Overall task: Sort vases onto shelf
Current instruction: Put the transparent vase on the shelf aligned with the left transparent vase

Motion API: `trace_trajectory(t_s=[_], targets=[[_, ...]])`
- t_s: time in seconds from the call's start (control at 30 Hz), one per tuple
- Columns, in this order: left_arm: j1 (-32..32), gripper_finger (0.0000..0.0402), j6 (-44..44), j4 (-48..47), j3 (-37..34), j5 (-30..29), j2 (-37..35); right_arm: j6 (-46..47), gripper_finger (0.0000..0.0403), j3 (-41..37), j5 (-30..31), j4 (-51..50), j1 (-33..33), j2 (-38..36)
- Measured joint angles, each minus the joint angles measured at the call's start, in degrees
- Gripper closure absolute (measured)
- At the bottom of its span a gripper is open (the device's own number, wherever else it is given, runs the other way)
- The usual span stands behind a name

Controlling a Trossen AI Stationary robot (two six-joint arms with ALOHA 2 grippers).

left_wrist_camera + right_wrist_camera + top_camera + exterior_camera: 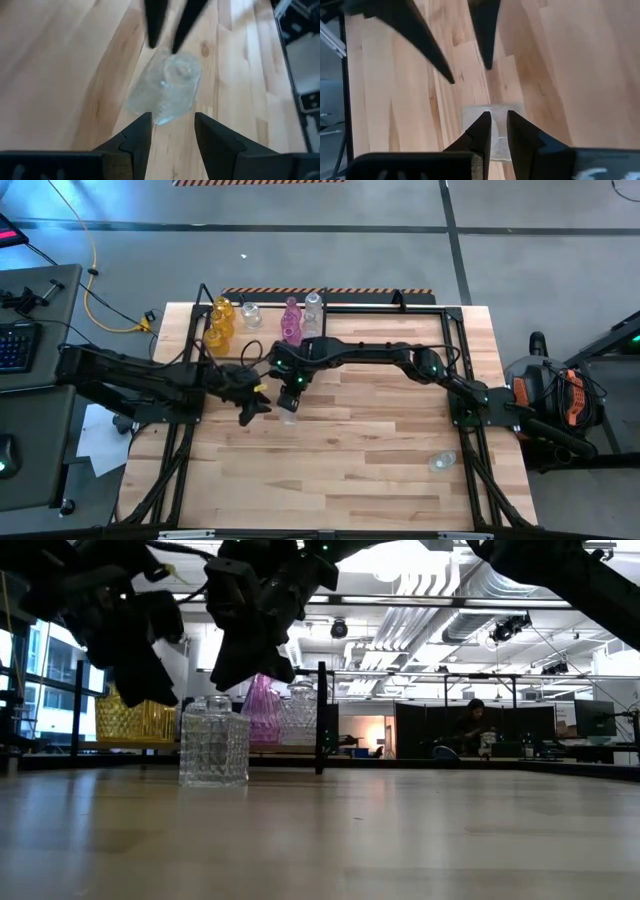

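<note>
A clear faceted vase [289, 415] [213, 740] stands upright on its base on the tabletop, near the middle. My right gripper [499, 127] [290, 388] hangs right over its mouth, fingers a little apart. My left gripper [172, 132] [252, 408] is open on the vase's left side, short of it and touching nothing. On the shelf [370, 320] at the far edge stand yellow vases [221, 320], pink vases [291, 322] and clear vases [313, 308]. My right gripper comes at the clear vase from above, slanting down from the table's right. Its fingertips [154, 42] stand at the vase's mouth [181, 70]. I cannot tell whether they touch the rim. The vase rests upright on the table.
Another clear vase [442, 462] sits on the tabletop near the right edge. A black upright divider [321, 715] of the shelf rises behind the standing vase. Bare wood lies along the table's near half. A person sits in the room beyond the table.
</note>
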Motion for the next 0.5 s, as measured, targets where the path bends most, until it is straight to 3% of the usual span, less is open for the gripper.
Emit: trace_trajectory(t_s=[0.13, 0.33, 0.5], targets=[[0.00, 0.0261, 8.64, -4.62, 4.24, -0.13, 0.20, -1.27, 0.0359, 2.87, 1.04, -1.95, -1.07, -0.22], [0.00, 0.0261, 19.71, -10.60, 11.34, -0.06, 1.77, -5.16, 0.0359, 3.83, 11.75, -2.09, -3.45, -3.08], [0.90, 0.0261, 24.61, -17.13, 18.06, 0.24, 5.29, -5.31, 0.0359, 3.79, 15.29, -1.88, -6.24, -6.63]])
